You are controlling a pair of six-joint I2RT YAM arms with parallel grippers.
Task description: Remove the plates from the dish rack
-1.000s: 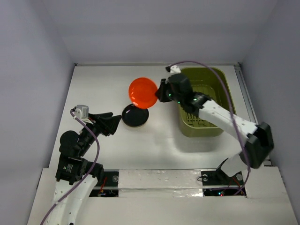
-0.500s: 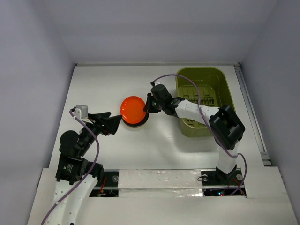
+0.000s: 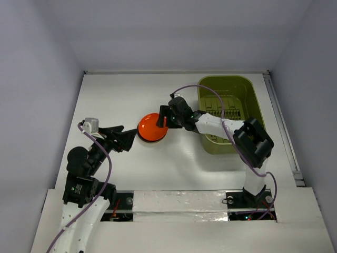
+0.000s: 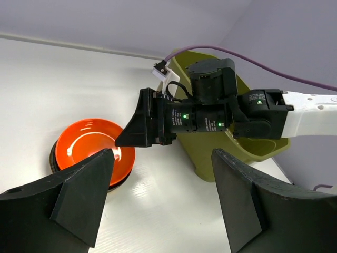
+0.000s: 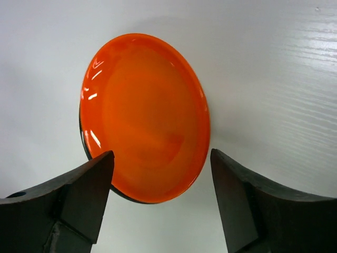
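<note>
The orange plate lay atop a dark stack at the rack's 9 o'clock. The right gripper, released, flanked it; the left gripper gaped at its 8 o'clock.

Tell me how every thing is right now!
Orange plate: lying tilted on the dark stack.
Stack: dark, under the orange plate.
Rack: no plates seen inside.
Left hand: open, holding nothing.
Right hand: open, over the orange plate, not gripping it.

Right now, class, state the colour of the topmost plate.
The topmost plate is plain orange-red, clearest from the right wrist.
</note>
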